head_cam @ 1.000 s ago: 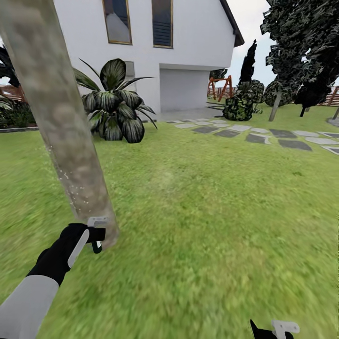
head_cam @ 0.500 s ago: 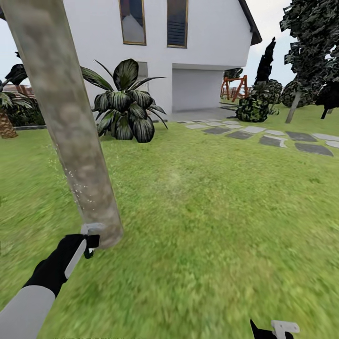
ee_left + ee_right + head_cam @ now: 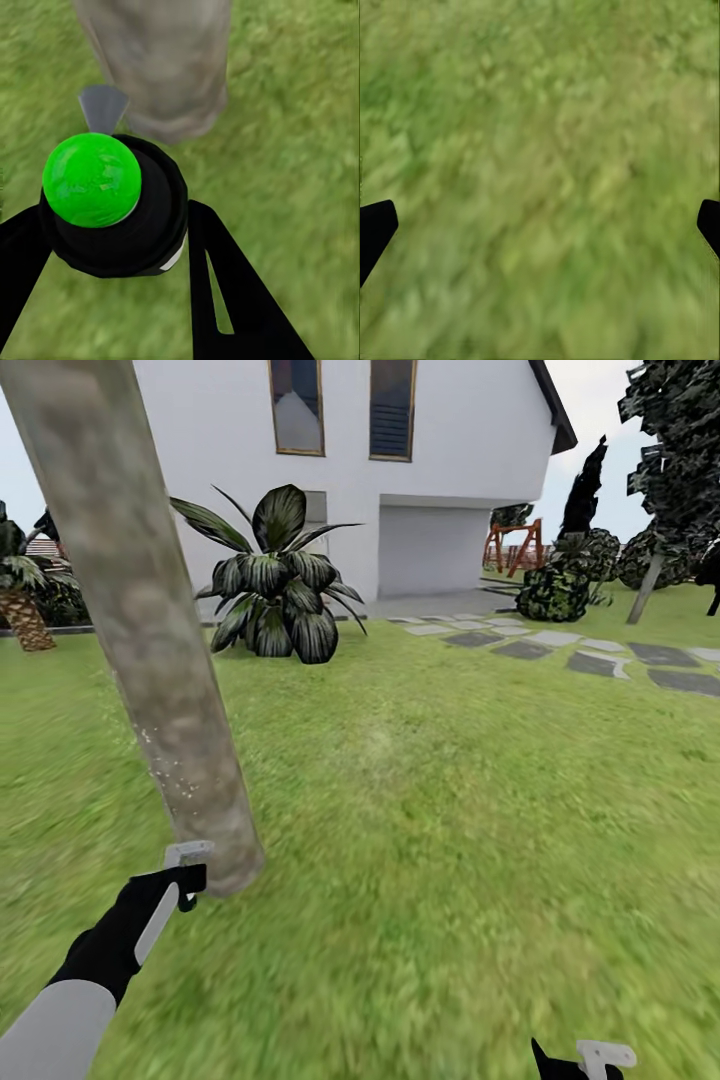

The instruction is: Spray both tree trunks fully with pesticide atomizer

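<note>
Two storeys of white house point(image 3: 440, 470) stand at the far edge of the lawn point(image 3: 450, 810), with a grey stepping-stone path point(image 3: 590, 655) running off beside it. Nearer, one thick mottled tree trunk point(image 3: 150, 620) leans across the head view, its foot planted in the grass close to the robot's left arm. A second tree point(image 3: 680, 460) with ragged dark foliage stands well away by the path. A broad-leaved dark plant point(image 3: 275, 595) grows in front of the house wall. Tiny white specks of pesticide point(image 3: 170, 770) dot the lower bark of the near trunk. The left claw point(image 3: 185, 875) is closed around the atomizer point(image 3: 112, 206), a dark sprayer with a green knob, held just beside the trunk's base with its nozzle towards the bark. The right claw point(image 3: 540, 225) hangs over bare grass, fingers spread wide, gripping nothing.
</note>
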### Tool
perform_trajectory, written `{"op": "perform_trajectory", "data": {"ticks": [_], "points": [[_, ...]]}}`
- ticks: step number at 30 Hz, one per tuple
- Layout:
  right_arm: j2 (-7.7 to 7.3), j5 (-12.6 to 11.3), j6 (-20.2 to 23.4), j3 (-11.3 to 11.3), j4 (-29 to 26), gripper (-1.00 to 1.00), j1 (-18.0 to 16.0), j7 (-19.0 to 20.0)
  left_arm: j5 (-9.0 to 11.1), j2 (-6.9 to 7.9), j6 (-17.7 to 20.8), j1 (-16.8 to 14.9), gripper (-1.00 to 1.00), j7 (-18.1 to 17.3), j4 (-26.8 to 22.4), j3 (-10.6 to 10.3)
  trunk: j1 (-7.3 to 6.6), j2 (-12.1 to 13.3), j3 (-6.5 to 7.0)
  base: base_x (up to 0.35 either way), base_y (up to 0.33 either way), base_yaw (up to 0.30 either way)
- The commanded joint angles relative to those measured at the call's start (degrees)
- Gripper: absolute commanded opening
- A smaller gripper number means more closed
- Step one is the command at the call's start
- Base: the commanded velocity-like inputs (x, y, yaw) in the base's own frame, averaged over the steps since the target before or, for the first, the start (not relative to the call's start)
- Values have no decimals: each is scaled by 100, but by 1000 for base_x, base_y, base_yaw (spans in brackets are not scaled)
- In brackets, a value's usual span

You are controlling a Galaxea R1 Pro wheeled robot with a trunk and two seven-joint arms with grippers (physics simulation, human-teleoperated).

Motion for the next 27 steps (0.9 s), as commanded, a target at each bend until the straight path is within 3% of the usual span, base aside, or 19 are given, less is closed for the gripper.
{"op": "perform_trajectory", "data": {"ticks": [1,11,18,27], "points": [[0,0,1,0,0,100,0,0,-3,1,1,0,-100,-2,0,0,0,0,0,279,-162,274],[0,0,0,0,0,100,0,0,-3,3,2,0,-100,-4,0,6,0,0,0,243,-186,270],[0,0,0,0,-3,100,0,0,-3,2,-4,0,-100,-3,0,-6,0,0,0,206,-210,29],[0,0,1,0,0,100,0,0,4,-7,-2,0,-100,10,0,-16,0,0,0,9,-269,59]]}}
